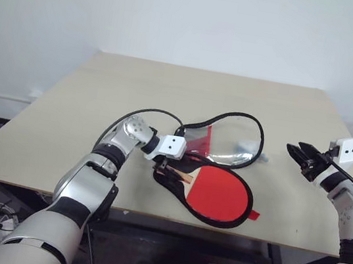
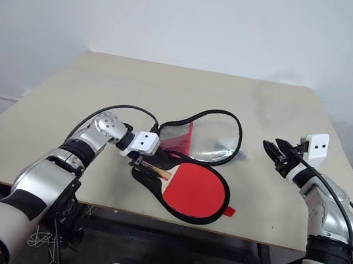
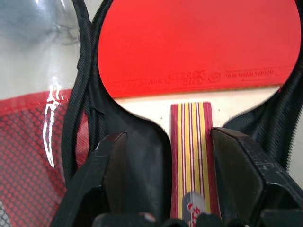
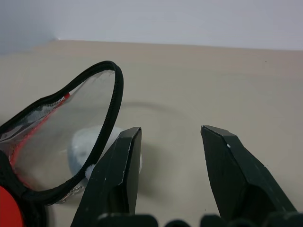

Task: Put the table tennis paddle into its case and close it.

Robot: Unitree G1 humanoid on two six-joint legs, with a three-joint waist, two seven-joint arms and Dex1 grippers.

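Observation:
The table tennis paddle [image 1: 220, 193] lies red face up inside the black half of the case [image 1: 168, 178], near the table's front edge. The case's clear plastic flap [image 1: 228, 140] stands folded back behind it, so the case is wide open. My left gripper [image 1: 166, 167] is open at the handle end. In the left wrist view its fingers [image 3: 111, 165] straddle the striped wooden handle [image 3: 191, 151], with a gap on one side. My right gripper [image 1: 302, 157] hovers open to the right of the case with nothing between its fingers.
A small pale round object [image 4: 80, 142] sits on the table behind the clear flap. A red tab [image 1: 254, 215] sticks out at the case's front right. The tan table [image 1: 137, 86] has bare room at the back and left; its front edge is close to the case.

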